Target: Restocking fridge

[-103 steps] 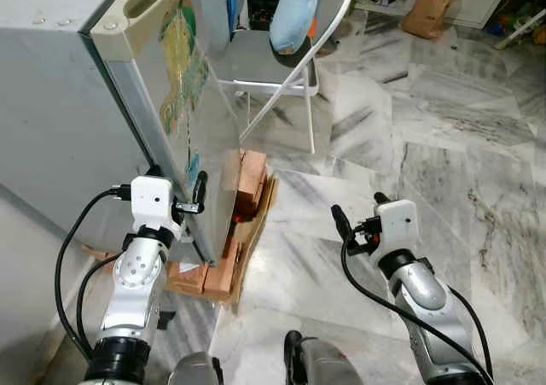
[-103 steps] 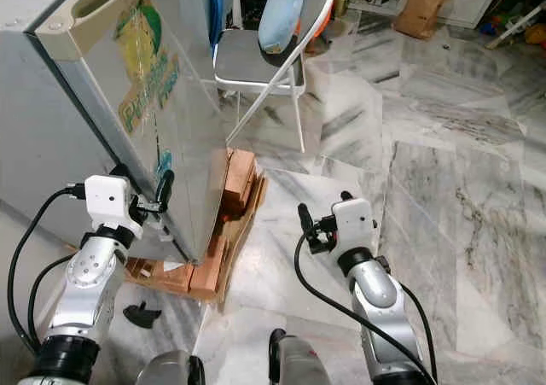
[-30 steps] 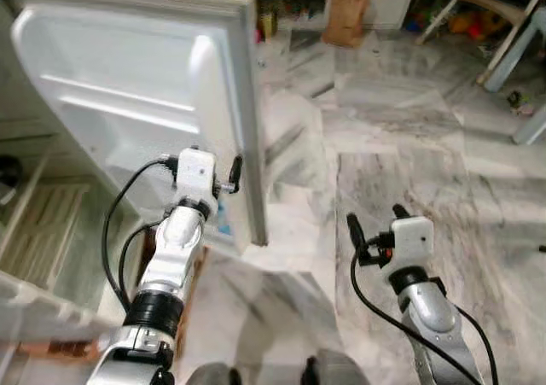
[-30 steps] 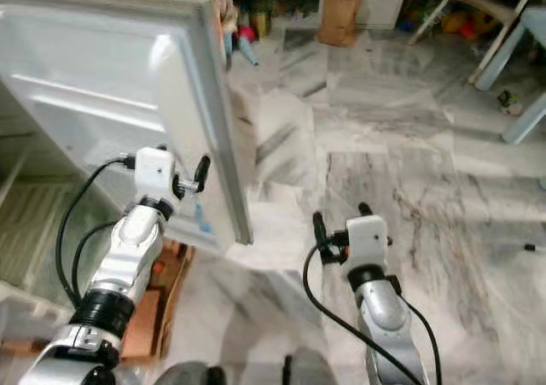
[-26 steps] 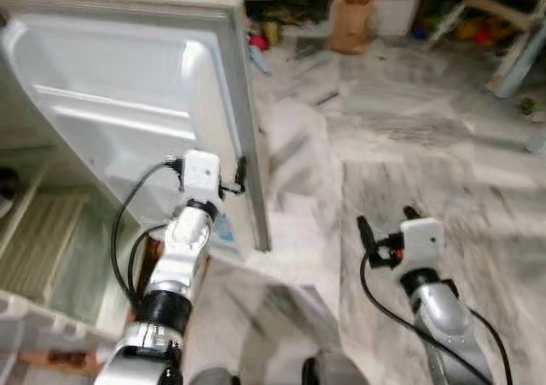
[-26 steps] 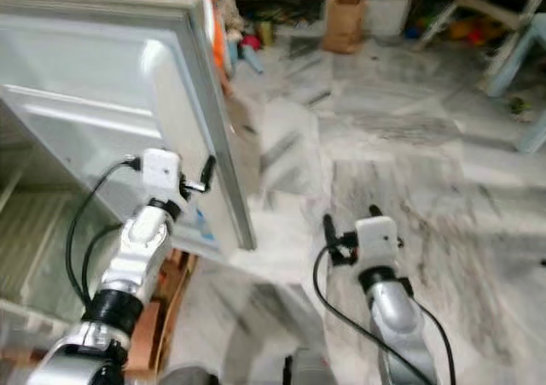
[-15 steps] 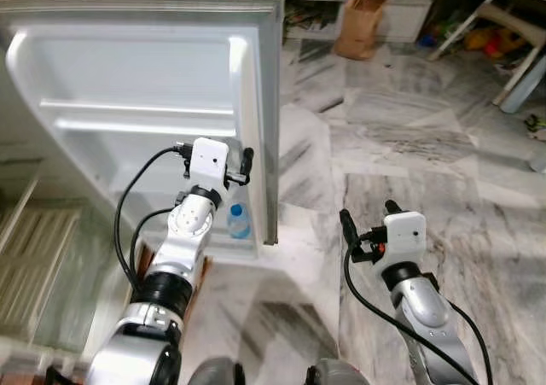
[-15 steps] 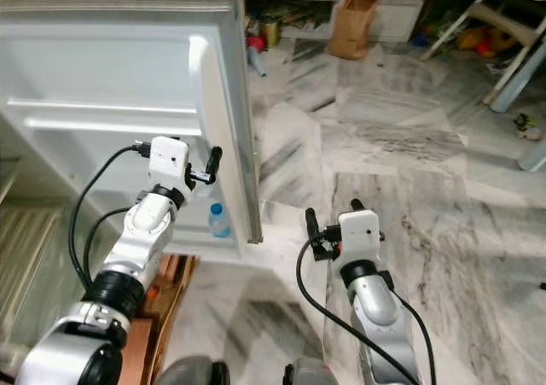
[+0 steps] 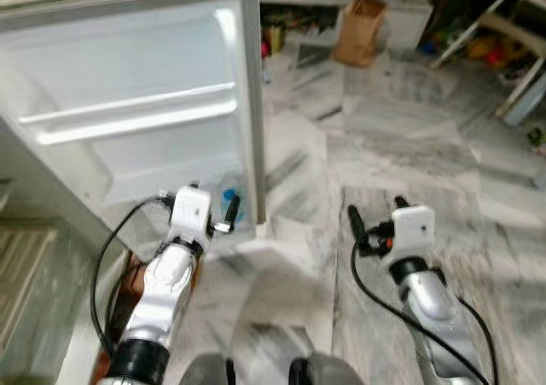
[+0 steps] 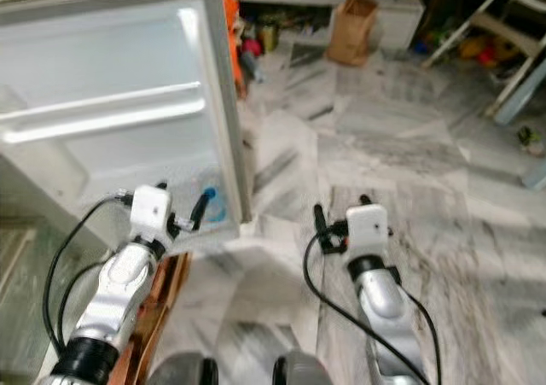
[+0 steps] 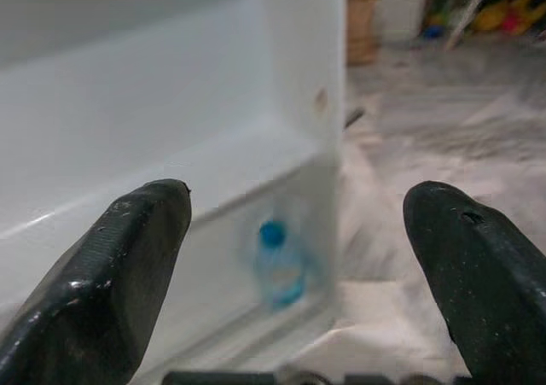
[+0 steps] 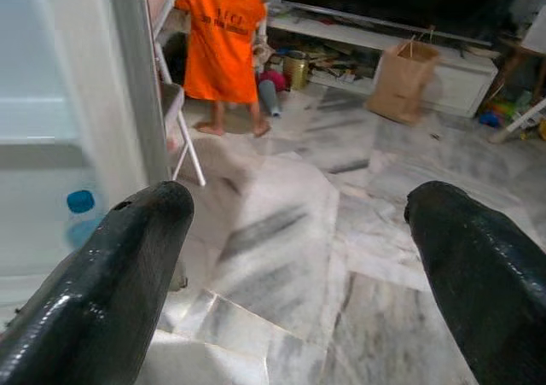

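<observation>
Left hand [image 9: 223,215] spread wide and empty, just before the door [image 9: 128,112]; right hand [image 9: 376,223] also wide, empty, out over the floor [image 9: 409,137]. Door swung open, one bottle [image 10: 211,204] in its bottom shelf. Opening probably done; loading apparently not begun

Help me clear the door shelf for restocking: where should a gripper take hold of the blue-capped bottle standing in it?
Grip the blue-capped bottle by its neck, just under the cap, coming from above with the left gripper. It stands upright behind the door shelf rail, so the body looks walled in and only the top seems reachable.
</observation>
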